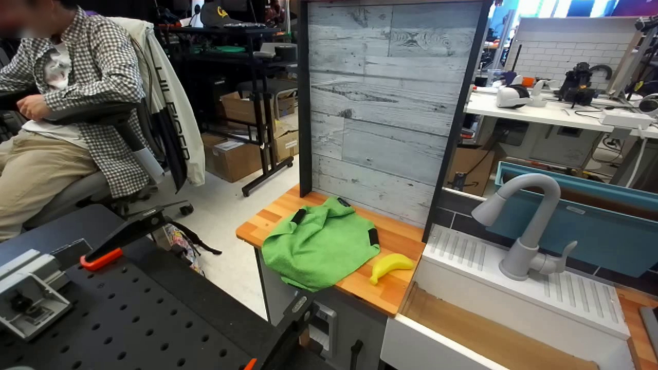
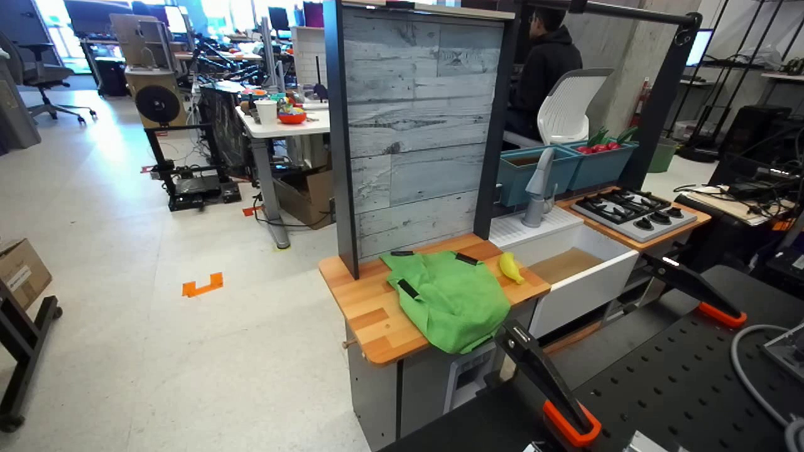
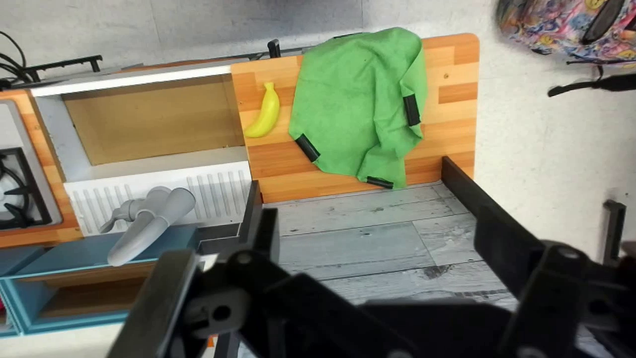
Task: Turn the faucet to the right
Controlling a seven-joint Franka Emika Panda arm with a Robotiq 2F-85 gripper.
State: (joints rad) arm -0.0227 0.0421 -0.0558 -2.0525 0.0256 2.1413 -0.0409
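Note:
The light grey gooseneck faucet [image 1: 545,210] stands on the white ribbed ledge behind the sink [image 1: 514,334]. In an exterior view its spout head points left, toward the wooden counter, and its side knob is on the right. The faucet also shows in an exterior view [image 2: 536,204], where the arch is seen nearly end-on. In the wrist view the faucet [image 3: 154,219] is at the lower left. My gripper [image 3: 378,226] shows only in the wrist view; its fingers are wide apart with nothing between them. It is above the scene, to the right of the faucet and apart from it.
A grey plank panel [image 1: 380,103] with black side posts rises behind the wooden counter [image 1: 252,226], beside the faucet. A green cloth [image 1: 318,246] and a yellow banana [image 1: 390,266] lie on the counter. Blue planters [image 1: 606,231] stand behind the faucet. A stove [image 2: 634,213] is beyond the sink.

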